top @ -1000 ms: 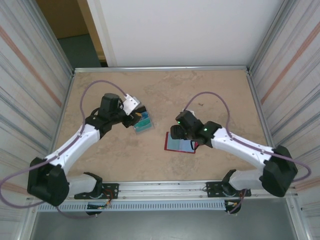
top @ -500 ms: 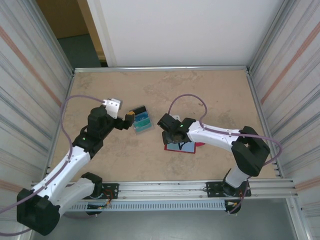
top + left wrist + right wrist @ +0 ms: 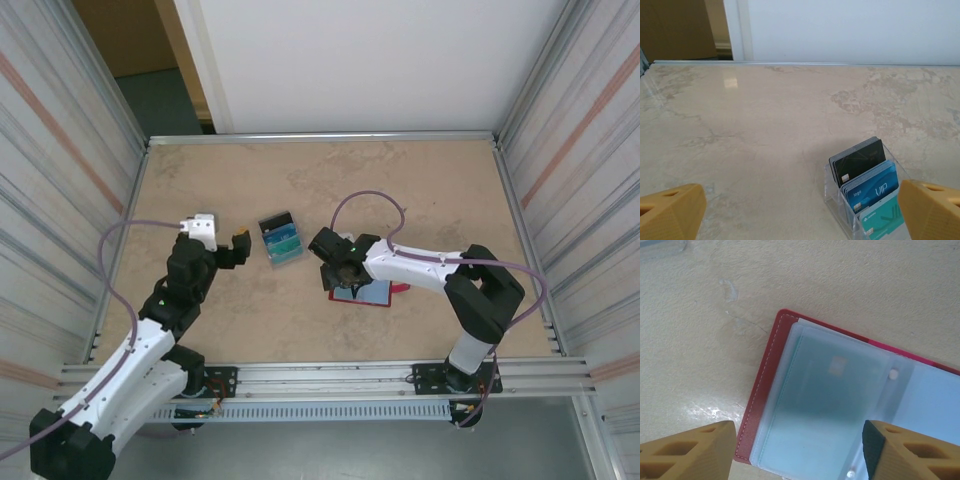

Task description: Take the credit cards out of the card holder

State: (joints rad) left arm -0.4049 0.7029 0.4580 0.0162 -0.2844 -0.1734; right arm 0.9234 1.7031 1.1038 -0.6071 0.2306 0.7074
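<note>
Card holder (image 3: 900, 400) lies open on the tabletop (image 3: 715, 315) directly beneath the right claw (image 3: 800, 452), which has swung over it, half spread, pinching nothing. Left claw (image 3: 800, 215), now fully spread, has backed off the clear card stand (image 3: 860, 190) just ahead. Right wrist view reveals a teal card (image 3: 815, 395) still sleeved.

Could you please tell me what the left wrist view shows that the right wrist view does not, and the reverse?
Left wrist view: a clear card stand holding a black card, a blue VIP card and a teal card, ahead of the open left gripper. Right wrist view: the opened card holder, a pale card in its clear sleeve, beneath the open right gripper. Both: the beige table and tan fingers.
</note>
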